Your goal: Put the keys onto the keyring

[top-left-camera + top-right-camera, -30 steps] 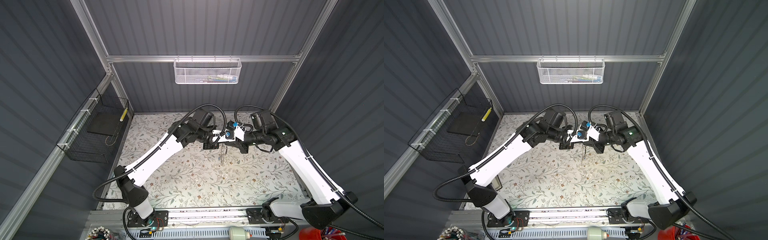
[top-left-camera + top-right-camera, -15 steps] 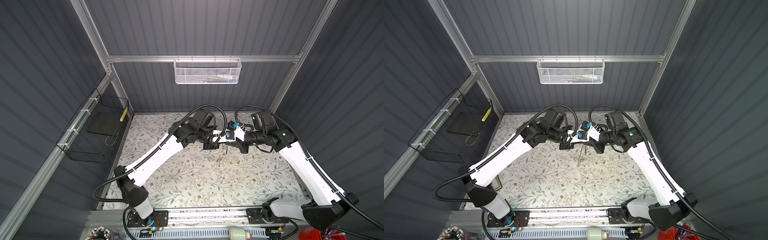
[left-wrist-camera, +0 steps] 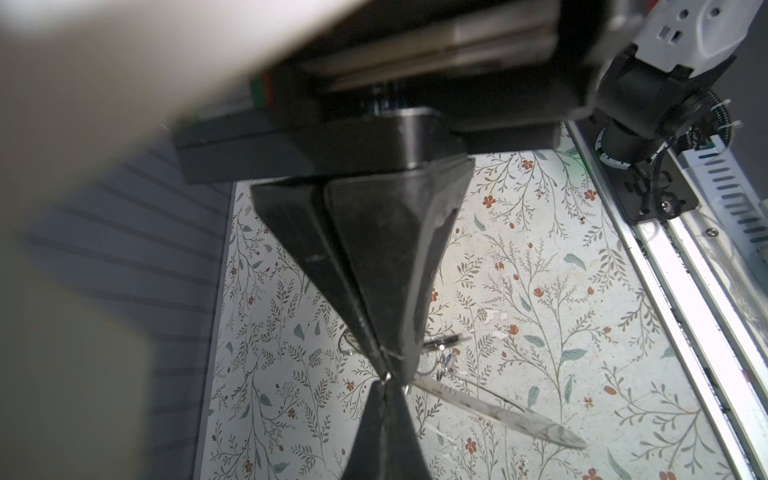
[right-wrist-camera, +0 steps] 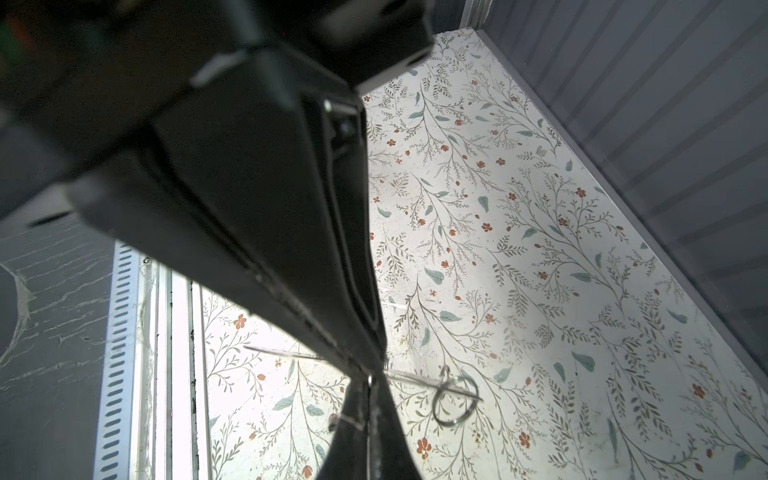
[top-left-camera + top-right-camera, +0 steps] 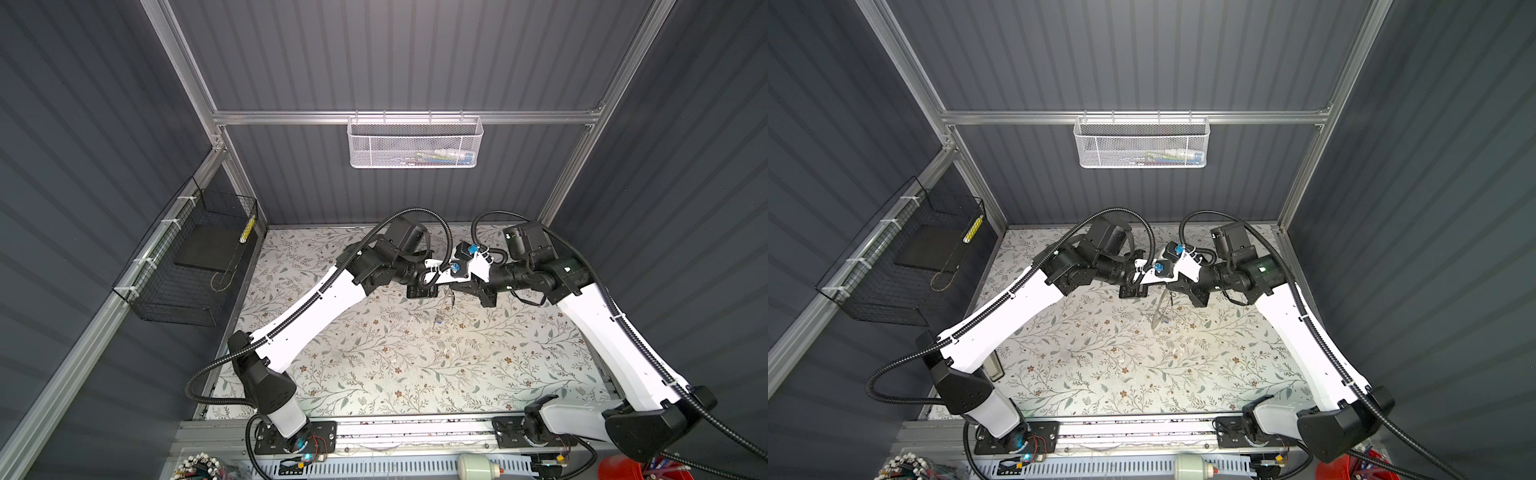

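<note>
- Meeting tip to tip above the desk [image 5: 374,365], two tools: left tool [image 3: 384,370] and right tool [image 4: 370,372], both closed.
- One ring [image 4: 455,401] hangs just beside the tips, with one clear strip [image 3: 498,411].
- Keys [image 3: 444,365]: blurred silver bits beside the ring; their count is unclear.
- Which tool holds the ring is hidden at the pinch.
- In both top views ring and keys are too small to read.
</note>
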`<state>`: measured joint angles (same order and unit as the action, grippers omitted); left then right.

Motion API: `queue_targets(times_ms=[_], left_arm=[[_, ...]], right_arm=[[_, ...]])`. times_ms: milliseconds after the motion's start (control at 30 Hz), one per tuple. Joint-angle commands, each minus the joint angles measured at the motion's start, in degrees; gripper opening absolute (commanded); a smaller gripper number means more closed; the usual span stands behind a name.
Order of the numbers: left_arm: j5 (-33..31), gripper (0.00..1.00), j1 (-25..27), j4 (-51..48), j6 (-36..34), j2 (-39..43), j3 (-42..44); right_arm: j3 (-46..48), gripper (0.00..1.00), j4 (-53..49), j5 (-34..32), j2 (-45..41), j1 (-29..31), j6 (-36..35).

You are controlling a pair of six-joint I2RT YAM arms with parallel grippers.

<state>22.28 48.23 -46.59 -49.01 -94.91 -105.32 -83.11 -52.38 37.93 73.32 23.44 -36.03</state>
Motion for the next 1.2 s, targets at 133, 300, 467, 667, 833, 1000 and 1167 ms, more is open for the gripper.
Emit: queue_targets(times_ms=[133, 300, 467, 667, 833, 1000, 1167], left_arm=[[10.1, 0.07, -5.2, 1.9, 7.6, 1.9, 2.5], [8.4, 0.18, -5.7, -1.5, 5.7, 1.9, 0.8], [8.2, 0.2, -5.7, -3.0, 5.1, 1.1, 0.1], [9.5, 0.24, -5.2, -4.0, 4.9, -0.7, -1.4], [9.6, 0.26, -4.0, -5.5, 4.5, -1.5, -2.5], [10.8, 0.28, -3.4, -5.9, 4.7, -2.1, -2.8], [11.7, 0.28, -3.1, -5.8, 5.0, -2.4, -2.7]], right_arm=[[-1.4, 0.0, -0.3, 7.9, -0.8, -0.4, -3.9], [-1.6, 0.0, -1.8, 7.4, -0.2, -0.5, -4.4], [-2.3, 0.0, -2.1, 7.2, 0.9, -0.5, -4.5], [-3.1, 0.0, -2.1, 7.5, 1.7, -0.5, -4.3], [-3.6, 0.0, -1.9, 6.4, 2.4, -0.5, -3.8], [-4.0, 0.0, -1.3, 6.3, 2.6, -0.5, -3.4], [-4.2, 0.0, -1.0, 6.2, 2.6, -0.3, -3.0]])
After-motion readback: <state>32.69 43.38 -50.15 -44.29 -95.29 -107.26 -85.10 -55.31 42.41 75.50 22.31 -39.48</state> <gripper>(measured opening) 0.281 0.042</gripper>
